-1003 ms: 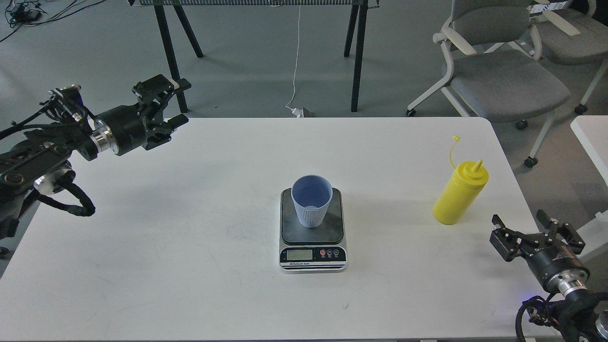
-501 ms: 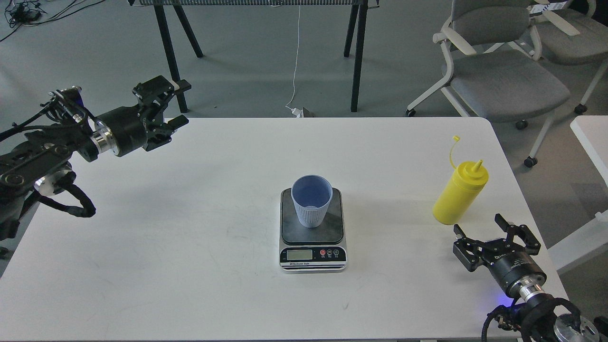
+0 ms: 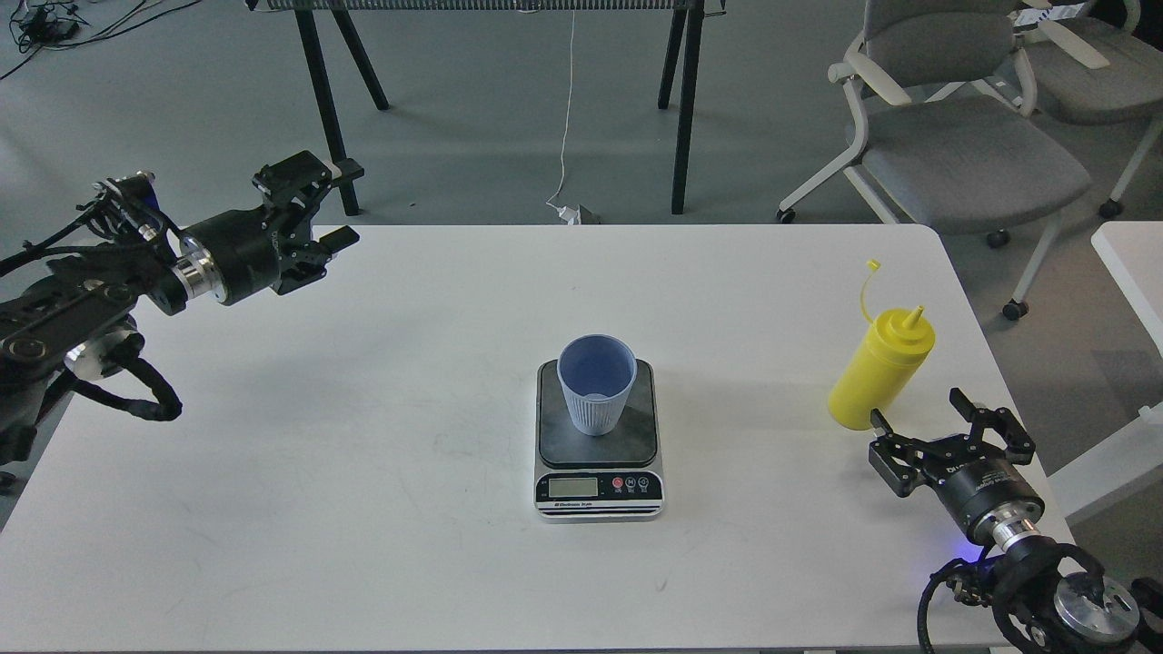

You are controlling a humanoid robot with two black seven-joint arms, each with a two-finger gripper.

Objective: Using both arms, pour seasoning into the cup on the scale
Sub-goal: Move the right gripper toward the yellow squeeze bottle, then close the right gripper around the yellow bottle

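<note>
Right end effector (image 3: pixel 949 434) spread, lower right, just below the bottle (image 3: pixel 879 369), not gripping. Left end effector (image 3: pixel 313 211) spread, upper left, idle. Cup (image 3: pixel 596 383) on scale (image 3: pixel 597 438), frame centre of tabletop (image 3: pixel 363 454). Nothing poured yet; grasp, lift, pour all remain.

A white desk (image 3: pixel 382 509) with rounded corners fills the lower frame. Grey floor (image 3: pixel 472 136) is seen above it. Black stand legs (image 3: pixel 323 91) are set at upper centre, with a white cord (image 3: pixel 565 118) hanging between them. Grey chairs (image 3: pixel 963 136) on castors are placed at upper right; tangled cables (image 3: pixel 54 23) lie at upper left.
</note>
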